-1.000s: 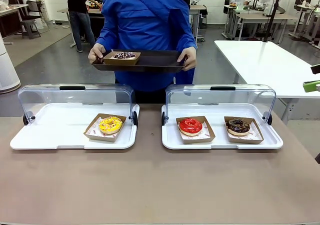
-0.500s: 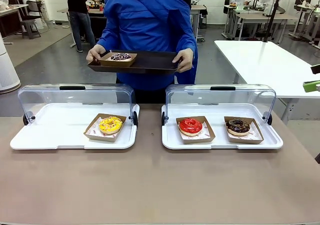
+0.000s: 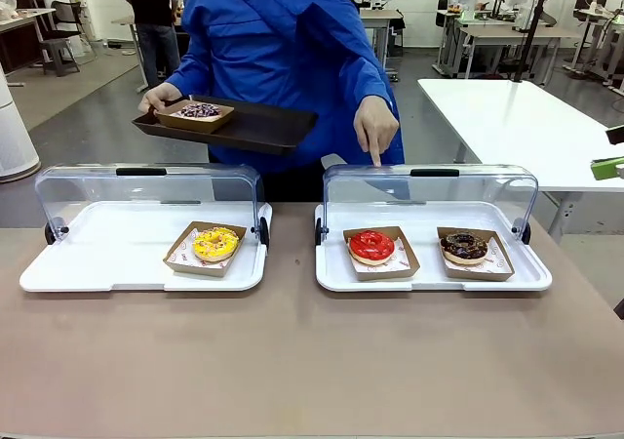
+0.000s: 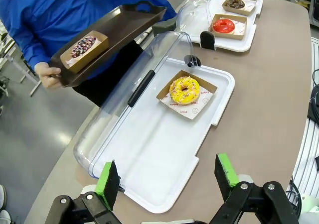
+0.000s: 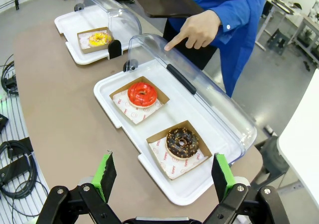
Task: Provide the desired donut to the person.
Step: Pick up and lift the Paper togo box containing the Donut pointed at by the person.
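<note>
The person in a bright blue jacket stands at the far side, holding a dark brown tray in one hand; a purple-sprinkled donut in a paper boat sits on it. Their other hand points a finger down over the red donut in the right case. A chocolate donut lies beside it, and a yellow donut lies in the left case. My left gripper is open above the left case's near end. My right gripper is open above the right case's near edge.
Both white display cases have clear lids swung open toward the person. A bystander in black stands far back left. A white table stands at the right.
The person let go of the tray with one hand, shifted the tray to the picture's left, and brought the free hand down, pointing over the red donut.
</note>
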`<state>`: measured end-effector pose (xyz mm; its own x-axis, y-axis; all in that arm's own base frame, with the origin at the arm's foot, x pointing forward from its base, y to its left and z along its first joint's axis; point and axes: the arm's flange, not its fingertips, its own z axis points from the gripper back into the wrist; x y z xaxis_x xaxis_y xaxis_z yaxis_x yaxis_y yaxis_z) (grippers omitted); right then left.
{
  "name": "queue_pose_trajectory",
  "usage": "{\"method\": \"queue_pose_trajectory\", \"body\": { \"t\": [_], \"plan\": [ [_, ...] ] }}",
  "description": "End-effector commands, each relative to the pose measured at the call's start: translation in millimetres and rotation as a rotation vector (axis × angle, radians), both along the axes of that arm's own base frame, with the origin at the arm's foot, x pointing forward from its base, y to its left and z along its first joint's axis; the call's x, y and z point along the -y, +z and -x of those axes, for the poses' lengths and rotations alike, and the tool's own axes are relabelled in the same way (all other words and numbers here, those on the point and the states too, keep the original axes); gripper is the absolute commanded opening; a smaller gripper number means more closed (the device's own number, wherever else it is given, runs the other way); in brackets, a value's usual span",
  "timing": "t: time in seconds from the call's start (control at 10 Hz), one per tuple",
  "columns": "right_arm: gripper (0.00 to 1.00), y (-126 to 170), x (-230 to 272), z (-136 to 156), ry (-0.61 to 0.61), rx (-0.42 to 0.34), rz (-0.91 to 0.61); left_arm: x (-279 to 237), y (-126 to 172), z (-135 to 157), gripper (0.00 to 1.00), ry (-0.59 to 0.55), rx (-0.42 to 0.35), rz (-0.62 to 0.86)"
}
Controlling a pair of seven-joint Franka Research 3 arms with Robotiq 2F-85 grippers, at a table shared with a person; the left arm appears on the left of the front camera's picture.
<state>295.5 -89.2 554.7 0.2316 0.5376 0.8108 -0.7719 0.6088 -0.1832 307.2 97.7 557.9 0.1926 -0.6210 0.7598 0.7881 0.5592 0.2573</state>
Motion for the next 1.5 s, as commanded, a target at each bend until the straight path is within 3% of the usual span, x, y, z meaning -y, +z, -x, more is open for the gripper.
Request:
{"method": "queue_pose_trajectory", "body": {
  "t": [0.0,1.4],
  "plan": [
    [1.0,-1.0,0.3,-0.6,0.013,0.004,0.001,1.9,1.7,1.7,1.0,0.007,-0.011,0.019],
    [1.0,-1.0,0.3,-0.6,0.013,0.004,0.001,1.9,1.7,1.7,1.0,0.007,-0.011,0.019]
  ]
}}
